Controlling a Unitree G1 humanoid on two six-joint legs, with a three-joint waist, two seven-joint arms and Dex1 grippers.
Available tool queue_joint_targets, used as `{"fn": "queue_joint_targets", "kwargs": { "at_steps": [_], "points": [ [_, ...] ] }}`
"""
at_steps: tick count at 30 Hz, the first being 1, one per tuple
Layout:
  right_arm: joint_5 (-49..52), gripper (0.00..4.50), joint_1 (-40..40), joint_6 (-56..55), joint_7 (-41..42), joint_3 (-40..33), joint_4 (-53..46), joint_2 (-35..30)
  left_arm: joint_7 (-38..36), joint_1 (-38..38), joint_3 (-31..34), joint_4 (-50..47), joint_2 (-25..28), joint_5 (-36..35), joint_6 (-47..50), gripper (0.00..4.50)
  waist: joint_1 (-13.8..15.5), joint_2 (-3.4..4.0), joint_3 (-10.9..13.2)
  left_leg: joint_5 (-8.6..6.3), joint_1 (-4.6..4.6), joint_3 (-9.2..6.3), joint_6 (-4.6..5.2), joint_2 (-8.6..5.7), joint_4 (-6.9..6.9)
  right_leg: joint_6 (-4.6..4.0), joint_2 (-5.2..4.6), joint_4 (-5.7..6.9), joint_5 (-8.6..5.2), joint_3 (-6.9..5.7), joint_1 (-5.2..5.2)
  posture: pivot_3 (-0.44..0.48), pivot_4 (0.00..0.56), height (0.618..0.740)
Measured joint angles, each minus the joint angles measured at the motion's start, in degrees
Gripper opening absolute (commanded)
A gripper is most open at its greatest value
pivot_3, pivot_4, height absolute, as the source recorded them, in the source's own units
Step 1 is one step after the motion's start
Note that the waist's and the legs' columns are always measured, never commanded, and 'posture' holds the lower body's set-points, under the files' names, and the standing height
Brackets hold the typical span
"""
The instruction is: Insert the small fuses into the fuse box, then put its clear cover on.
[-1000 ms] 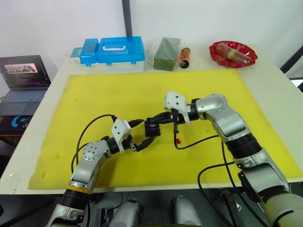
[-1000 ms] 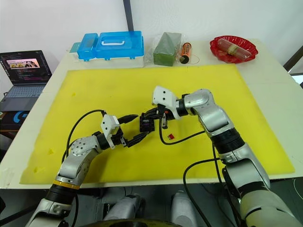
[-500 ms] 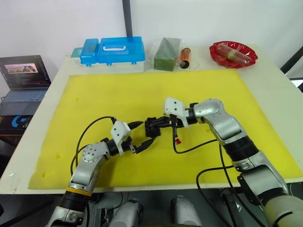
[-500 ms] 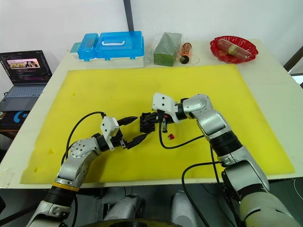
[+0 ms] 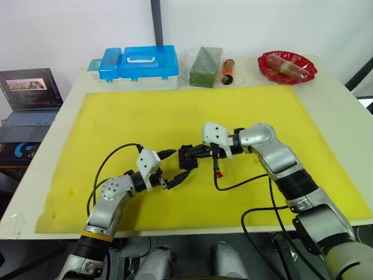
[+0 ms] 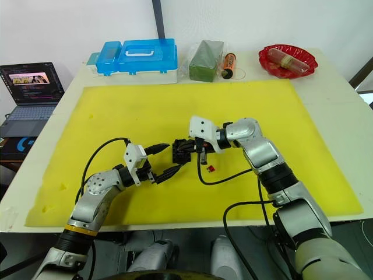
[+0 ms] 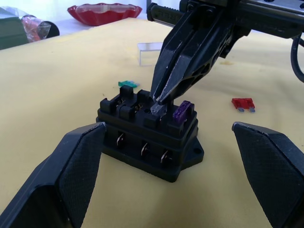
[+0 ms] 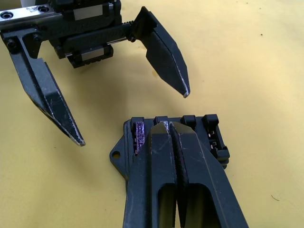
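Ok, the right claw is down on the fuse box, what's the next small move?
Probably press straight down a little more, then open: the right claw, shut, has its tips on the pale fuse at a slot of the fuse box beside the seated purple fuse.

Black fuse box, purple fuse, yellow mat.

Bright even room light, pretty soft overall. Shadows faint, just small dark patch under fuse box. Yellow mat evenly lit, no real glare. Left wrist view: near fingers big and soft, red bowl blurry at back.
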Motion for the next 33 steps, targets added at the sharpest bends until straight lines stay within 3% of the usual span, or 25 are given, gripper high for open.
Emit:
{"fn": "queue_joint_targets", "kwargs": {
  "at_steps": [12, 19, 23, 28, 31, 33],
  "points": [
    [-2.3, 0.03, 0.8, -5.3, -1.0, 1.0, 1.1, -0.7, 0.4, 0.0, 0.0, 0.0, 0.1, 0.0, 0.3, 4.5, 0.2, 0.0, 0.0, 0.0, 0.22, -0.02, 0.0, -0.01, -0.02, 0.0, 0.01, -0.01, 0.0, -0.01, 0.27, 0.0, 0.15, 0.74],
    [-0.5, 0.03, 2.3, -2.4, -1.8, -1.3, 0.0, 0.5, 0.6, 0.0, 0.0, 0.0, 0.4, 0.1, 0.3, 4.5, 0.2, 0.0, 0.0, 0.0, 0.29, -0.04, 0.0, 0.0, -0.06, 0.0, 0.01, -0.05, 0.0, 0.0, 0.34, 0.0, 0.15, 0.74],
    [2.5, 0.03, 4.3, 2.8, -3.2, -3.7, -3.5, 1.3, 0.6, 0.0, 0.0, -0.1, 0.7, 0.0, 0.3, 4.5, 0.1, 0.01, 0.0, 0.0, 0.22, -0.03, 0.0, 0.0, -0.1, 0.0, 0.01, -0.04, 0.0, 0.01, 0.22, 0.0, 0.15, 0.74],
    [8.7, 0.03, 6.2, 11.7, -7.9, -10.0, -15.4, 1.7, 0.1, -0.2, 2.2, -1.4, 3.1, -1.6, 1.8, 4.5, -0.1, 0.03, 0.0, 0.0, -0.02, -0.03, 0.0, 0.0, -0.1, 0.0, 0.01, -0.03, 0.0, 0.01, -0.07, 0.0, 0.15, 0.74],
    [9.6, 0.64, 7.9, 14.2, -12.3, -14.3, -21.2, 0.5, -0.5, -1.6, 4.4, -2.4, 5.5, -3.8, 3.9, 4.5, 0.3, 0.03, 0.0, 0.0, -0.04, -0.07, 0.0, -0.03, -0.1, 0.0, 0.0, -0.04, 0.0, 0.0, -0.04, 0.0, 0.15, 0.74],
    [9.4, 1.28, 10.1, 14.9, -14.5, -16.3, -23.6, -1.2, -0.3, -3.1, 6.4, -2.3, 6.8, -4.3, 4.6, 4.5, 0.3, 0.02, 0.0, 0.0, -0.03, -0.05, 0.0, -0.04, -0.08, 0.0, -0.01, -0.06, 0.0, 0.0, -0.02, 0.0, 0.15, 0.74]
  ]
}}
